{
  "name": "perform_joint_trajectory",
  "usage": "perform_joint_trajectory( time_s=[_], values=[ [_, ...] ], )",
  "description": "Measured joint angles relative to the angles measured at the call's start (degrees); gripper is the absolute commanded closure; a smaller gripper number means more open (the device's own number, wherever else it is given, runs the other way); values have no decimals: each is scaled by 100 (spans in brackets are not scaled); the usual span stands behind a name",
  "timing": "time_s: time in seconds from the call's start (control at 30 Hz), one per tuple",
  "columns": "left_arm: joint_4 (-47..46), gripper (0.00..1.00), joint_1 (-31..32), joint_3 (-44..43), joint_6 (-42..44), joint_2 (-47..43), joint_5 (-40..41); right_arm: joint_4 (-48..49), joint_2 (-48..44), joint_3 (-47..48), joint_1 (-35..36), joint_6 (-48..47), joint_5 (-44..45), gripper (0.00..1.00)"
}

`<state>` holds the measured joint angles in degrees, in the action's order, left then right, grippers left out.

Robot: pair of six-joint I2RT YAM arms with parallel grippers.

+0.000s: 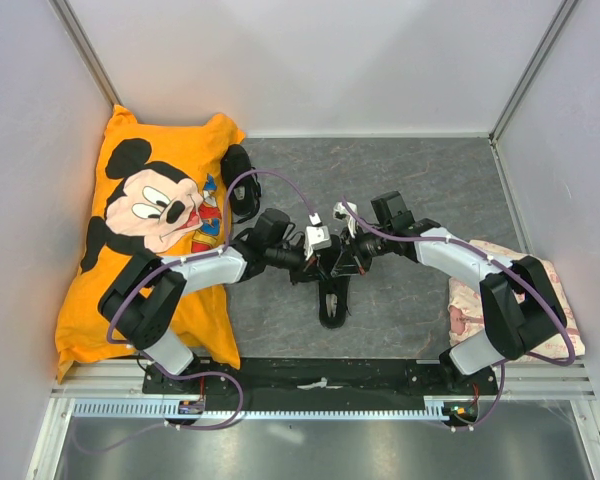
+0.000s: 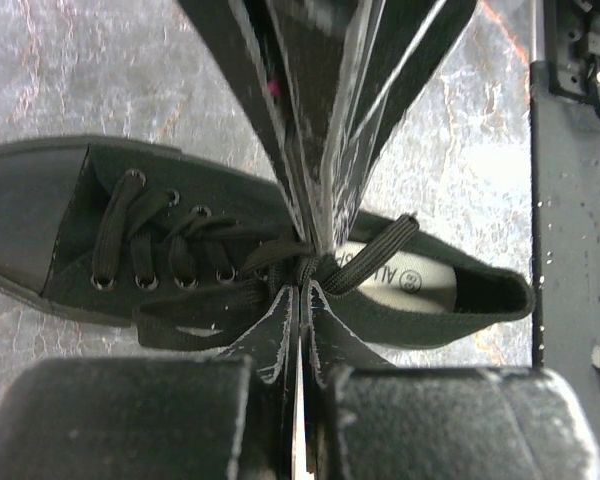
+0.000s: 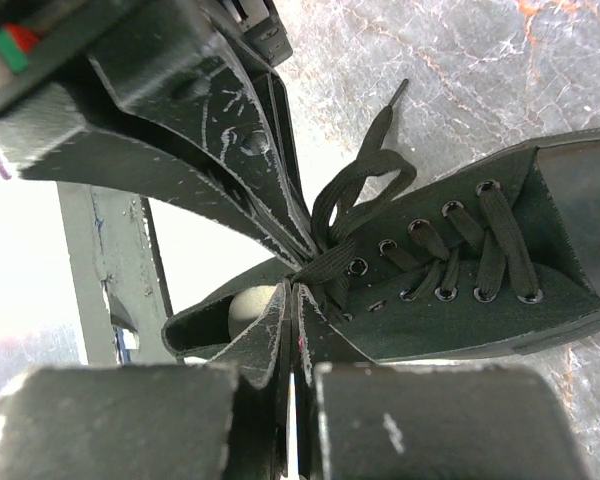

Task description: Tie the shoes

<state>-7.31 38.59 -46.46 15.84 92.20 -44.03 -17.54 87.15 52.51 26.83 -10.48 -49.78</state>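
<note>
Shoe (image 1: 332, 305) lies between your arms, heel toward the bases, toe away. Your left gripper (image 2: 300, 292) and right gripper (image 3: 292, 292) both look clamped tight on the laces (image 2: 115, 225) at the top eyelets, tips almost touching — pull sideways, across the shoe.

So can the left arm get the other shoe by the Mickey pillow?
Probably yes, once it lets go. Its claw is pinched shut on the laces of the middle shoe. The other shoe lies uncovered beside the pillow, near that arm.
</note>
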Motion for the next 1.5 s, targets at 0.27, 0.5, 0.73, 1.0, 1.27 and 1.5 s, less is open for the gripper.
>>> perform_joint_trajectory(
  time_s=[0.27,0.5,0.73,1.0,1.27,1.5],
  values=[
    [13,99,105,-234,-197,35,39,4,-9,-61,-2,0,-57,94],
    [-273,98,105,-186,-271,129,37,-13,-15,-63,-46,37,-59,68],
    [-490,98,103,-155,-264,225,31,-188,-59,0,-518,46,-144,55],
    [-531,98,87,-151,-262,275,13,-317,105,271,-813,11,-278,66],
    [-570,99,85,-146,-256,280,-7,-407,404,273,-697,-28,-293,68],
    [-610,98,85,-146,-249,280,-15,-391,483,271,-570,-28,-295,67]
  ],
)
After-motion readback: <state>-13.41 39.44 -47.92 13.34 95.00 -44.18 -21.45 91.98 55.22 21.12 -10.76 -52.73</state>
